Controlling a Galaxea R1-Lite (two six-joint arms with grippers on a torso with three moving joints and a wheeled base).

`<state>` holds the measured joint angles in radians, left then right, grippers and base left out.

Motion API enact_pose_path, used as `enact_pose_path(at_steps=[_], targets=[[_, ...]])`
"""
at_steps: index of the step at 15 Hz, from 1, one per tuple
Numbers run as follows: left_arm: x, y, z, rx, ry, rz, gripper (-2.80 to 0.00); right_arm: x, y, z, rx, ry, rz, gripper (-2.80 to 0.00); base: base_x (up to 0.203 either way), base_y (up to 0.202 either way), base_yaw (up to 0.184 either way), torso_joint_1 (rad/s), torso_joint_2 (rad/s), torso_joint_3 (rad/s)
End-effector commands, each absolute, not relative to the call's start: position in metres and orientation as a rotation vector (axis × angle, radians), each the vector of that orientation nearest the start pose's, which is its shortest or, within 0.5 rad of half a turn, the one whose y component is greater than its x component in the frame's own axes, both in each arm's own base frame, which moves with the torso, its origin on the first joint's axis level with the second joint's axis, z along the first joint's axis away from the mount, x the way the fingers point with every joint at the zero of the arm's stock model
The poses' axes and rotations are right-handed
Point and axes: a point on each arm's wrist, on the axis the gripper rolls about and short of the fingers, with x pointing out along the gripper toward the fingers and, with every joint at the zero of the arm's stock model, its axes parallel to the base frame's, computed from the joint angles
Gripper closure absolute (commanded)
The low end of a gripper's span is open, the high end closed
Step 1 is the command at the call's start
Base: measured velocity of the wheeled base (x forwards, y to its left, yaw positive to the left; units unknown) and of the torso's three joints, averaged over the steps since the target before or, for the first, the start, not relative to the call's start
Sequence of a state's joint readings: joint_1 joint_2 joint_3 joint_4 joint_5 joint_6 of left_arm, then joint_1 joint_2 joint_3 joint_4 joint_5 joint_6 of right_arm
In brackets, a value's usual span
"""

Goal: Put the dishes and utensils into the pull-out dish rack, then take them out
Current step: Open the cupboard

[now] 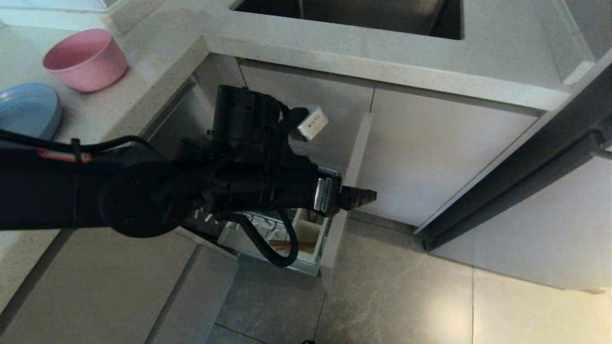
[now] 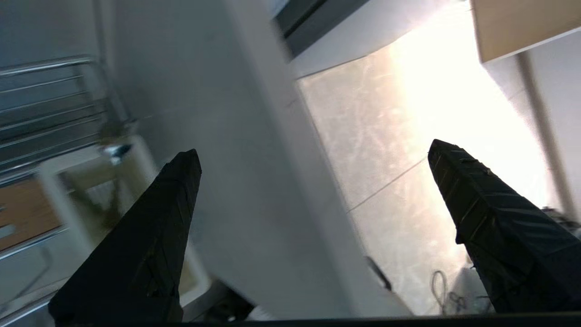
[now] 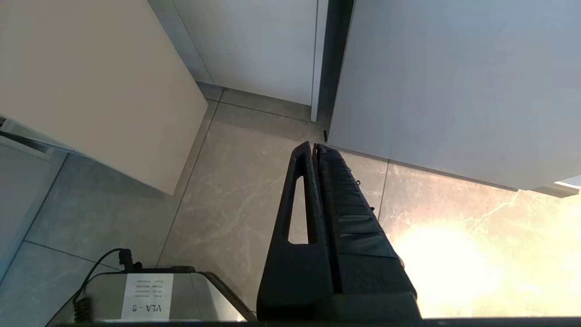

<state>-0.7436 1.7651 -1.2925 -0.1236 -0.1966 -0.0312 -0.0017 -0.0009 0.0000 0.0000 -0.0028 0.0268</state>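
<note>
The pink bowl (image 1: 86, 59) and the light-blue plate (image 1: 26, 110) rest on the countertop at the far left. Below the counter the pull-out dish rack stands pulled out, and my left arm covers most of it. Its chrome wires (image 2: 45, 91), white caddy (image 1: 311, 231) and beige front panel (image 1: 354, 157) show. Light-brown wood (image 1: 292, 246) lies low in the caddy; I cannot tell if it is the chopsticks. My left gripper (image 1: 358, 197) (image 2: 314, 149) is open and empty, its fingers either side of the front panel (image 2: 254, 181). My right gripper (image 3: 314, 145) hangs shut over the floor.
A sink (image 1: 349, 14) is sunk in the counter (image 1: 382, 62) at the back. Plain cabinet doors (image 1: 430, 157) stand right of the rack, and a dark-edged panel (image 1: 507, 181) slants across the right side. Grey floor tiles (image 1: 397, 296) lie in front; a cable (image 2: 442, 286) lies on them.
</note>
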Motion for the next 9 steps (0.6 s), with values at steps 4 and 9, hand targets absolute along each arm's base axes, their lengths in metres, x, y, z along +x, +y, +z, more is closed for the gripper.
enact_pose_path(at_steps=[4,9], targets=[[0.247,-0.253,0.244,0.072,0.368,-0.966,-2.8,-0.023,0.0,0.075,0.028,-0.002,-0.005,0.0,0.0,0.0,0.0,0.0,0.0,0.0],[0.244,-0.269,0.242,0.052,0.382,-0.996,-2.8,-0.023,0.0,0.075,0.026,-0.002,-0.005,0.0,0.0,0.0,0.0,0.0,0.0,0.0]])
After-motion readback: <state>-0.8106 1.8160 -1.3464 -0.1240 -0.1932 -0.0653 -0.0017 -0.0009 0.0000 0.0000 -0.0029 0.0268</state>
